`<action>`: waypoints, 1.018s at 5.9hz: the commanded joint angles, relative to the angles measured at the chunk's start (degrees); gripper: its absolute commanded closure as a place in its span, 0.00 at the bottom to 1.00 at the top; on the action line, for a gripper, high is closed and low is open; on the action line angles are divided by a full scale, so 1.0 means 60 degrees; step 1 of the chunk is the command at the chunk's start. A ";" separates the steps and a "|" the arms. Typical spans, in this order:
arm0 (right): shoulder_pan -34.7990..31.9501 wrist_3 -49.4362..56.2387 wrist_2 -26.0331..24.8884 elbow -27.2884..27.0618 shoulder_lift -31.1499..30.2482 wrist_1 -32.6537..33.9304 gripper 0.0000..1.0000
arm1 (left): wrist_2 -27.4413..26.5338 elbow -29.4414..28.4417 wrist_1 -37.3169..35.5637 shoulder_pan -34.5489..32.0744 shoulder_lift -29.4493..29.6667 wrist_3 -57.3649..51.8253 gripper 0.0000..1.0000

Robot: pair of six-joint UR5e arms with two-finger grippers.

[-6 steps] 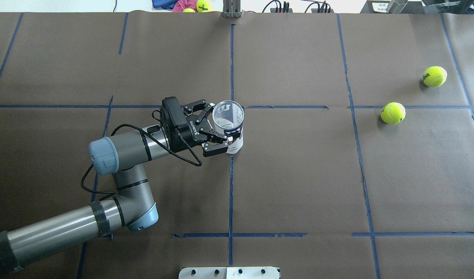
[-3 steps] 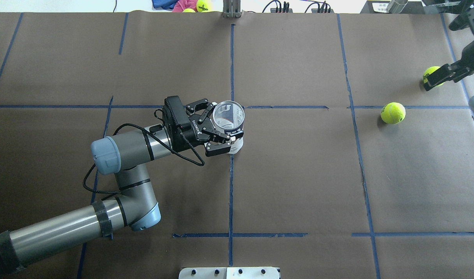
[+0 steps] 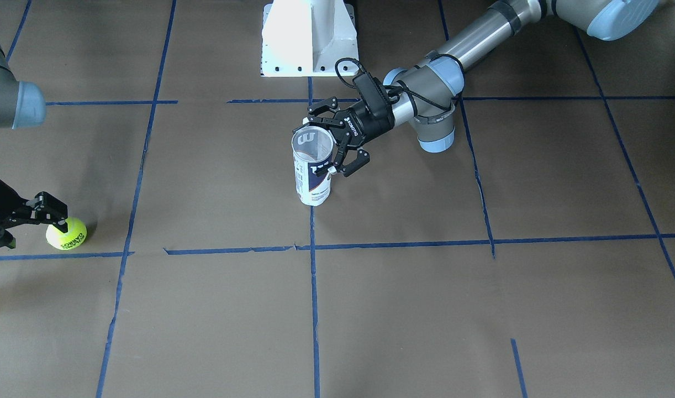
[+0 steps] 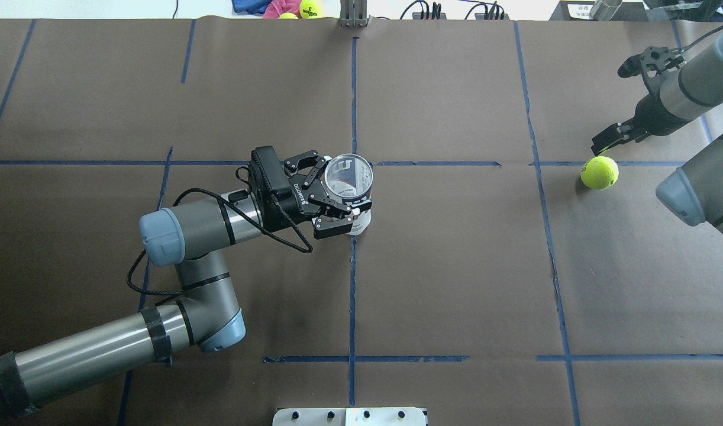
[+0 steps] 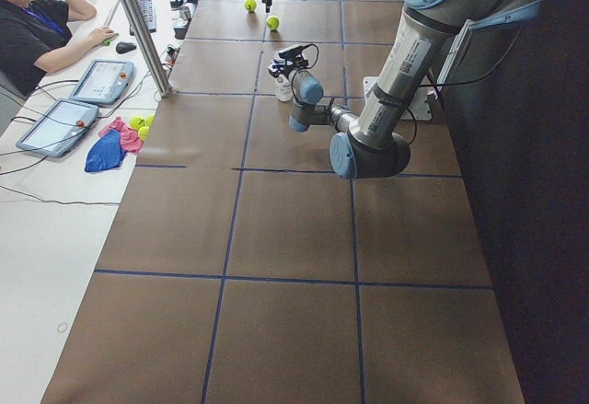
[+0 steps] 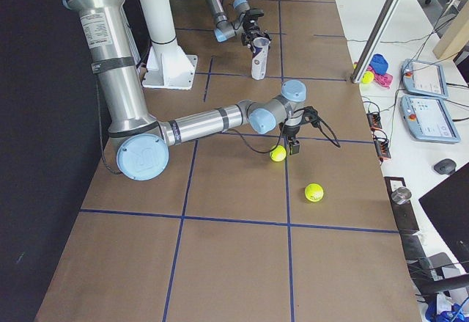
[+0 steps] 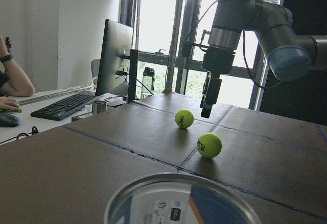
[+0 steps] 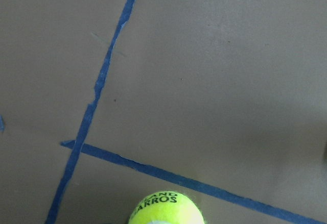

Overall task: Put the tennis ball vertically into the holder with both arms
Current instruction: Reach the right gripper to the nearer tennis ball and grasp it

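Note:
The holder [image 4: 348, 190], a clear can with a white and navy label, stands upright near the table's centre, its mouth open upward. It also shows in the front view [image 3: 312, 174]. My left gripper [image 4: 332, 195] is open around its upper part from the side. The tennis ball [image 4: 599, 172] lies on the table at the right, with "ROLAND GARROS" lettering in the front view [image 3: 66, 233] and the right wrist view [image 8: 166, 209]. My right gripper [image 4: 609, 141] hangs open, pointing down, just above and beyond the ball, holding nothing.
A second tennis ball [image 6: 314, 191] lies further right, hidden under the right arm in the overhead view. The white pedestal [image 3: 307, 38] stands at the robot's side. More balls and cloth [image 4: 290, 8] lie past the far edge. Blue tape lines cross the brown table.
My right arm has come in from the right, from over the far ball to beside the nearer ball. The left gripper and holder have not moved.

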State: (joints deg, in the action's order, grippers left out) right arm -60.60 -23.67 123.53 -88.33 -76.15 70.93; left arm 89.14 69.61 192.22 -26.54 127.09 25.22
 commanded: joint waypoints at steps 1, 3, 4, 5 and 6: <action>0.0503 -0.0054 -0.0475 0.0219 0.0006 -0.0117 0.00 | 0.0011 0.0000 -0.0001 0.0000 -0.0014 0.0000 0.01; 0.0855 -0.0054 -0.0579 0.0554 -0.0038 -0.0117 0.00 | 0.0011 0.0000 -0.0001 0.0000 -0.0014 0.0000 0.01; 0.1017 -0.0054 -0.0811 0.0644 -0.0037 -0.0103 0.04 | 0.0011 0.0000 -0.0001 0.0000 -0.0014 0.0000 0.01; 0.1033 -0.0054 -0.0828 0.0645 0.0064 -0.0103 0.63 | 0.0011 0.0000 -0.0001 0.0000 -0.0014 0.0000 0.01; 0.1019 -0.0068 -0.0785 0.0587 0.0109 -0.0103 0.87 | -0.0003 0.0000 -0.0001 0.0000 -0.0029 0.0000 0.01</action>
State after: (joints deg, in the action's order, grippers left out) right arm -54.54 -24.02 118.76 -84.65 -75.81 70.31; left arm 89.18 69.61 192.22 -26.54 126.96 25.22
